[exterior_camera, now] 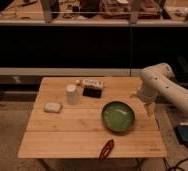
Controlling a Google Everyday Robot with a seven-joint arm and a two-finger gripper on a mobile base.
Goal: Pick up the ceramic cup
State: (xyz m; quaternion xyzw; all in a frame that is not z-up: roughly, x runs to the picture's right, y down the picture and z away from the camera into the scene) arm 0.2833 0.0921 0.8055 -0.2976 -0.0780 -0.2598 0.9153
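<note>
Looking across the wooden table (67, 135), I have the gripper (148, 109) hanging tip-down at the right edge, just beside the green bowl (118, 116); it is spread open. The ceramic cup (72, 94) stands well apart from it, toward the left of the view and slightly farther back, beyond the bowl. It stands upright, long axis vertical; I cannot tell which end is the mouth. I judge the reach must travel leftward past the bowl.

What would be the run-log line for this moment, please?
gripper: at right edge of table, beside green bowl | ceramic cup: standing on table, left of black box, not held | task: not yet done
</note>
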